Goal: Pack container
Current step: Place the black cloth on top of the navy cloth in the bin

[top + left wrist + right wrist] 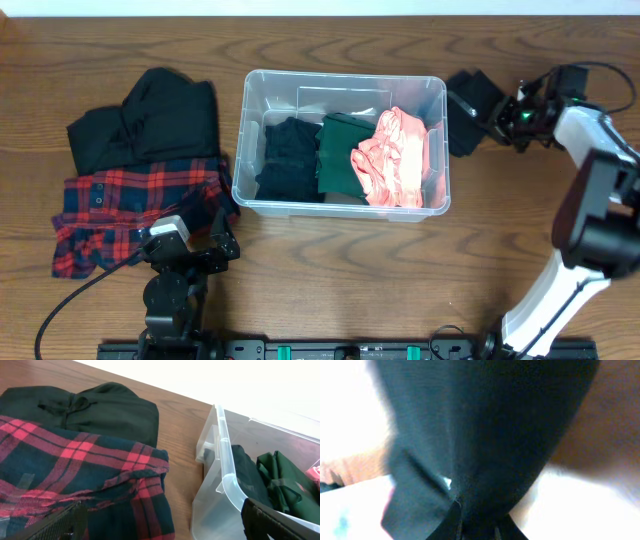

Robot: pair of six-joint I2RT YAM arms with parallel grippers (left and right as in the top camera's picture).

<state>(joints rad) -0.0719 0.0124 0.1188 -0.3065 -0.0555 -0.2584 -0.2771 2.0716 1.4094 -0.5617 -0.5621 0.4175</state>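
Observation:
The clear container (340, 208) stands mid-table and holds a black garment (290, 155), a dark green one (340, 160) and a pink-orange one (395, 160). Its corner also shows in the left wrist view (225, 460). My right gripper (503, 118) is shut on a black garment (470, 105) that hangs just right of the container; in the right wrist view the cloth (485, 435) fills the middle of the frame and is pinched at the fingers (477, 530). My left gripper (190, 238) is open and empty, over the edge of a red plaid shirt (120, 200); its fingers (165, 527) are spread wide.
A black hoodie (150, 120) lies at the far left, partly under the plaid shirt (75, 470); it also shows in the left wrist view (100, 410). Bare wood lies in front of the container and between it and the clothes pile.

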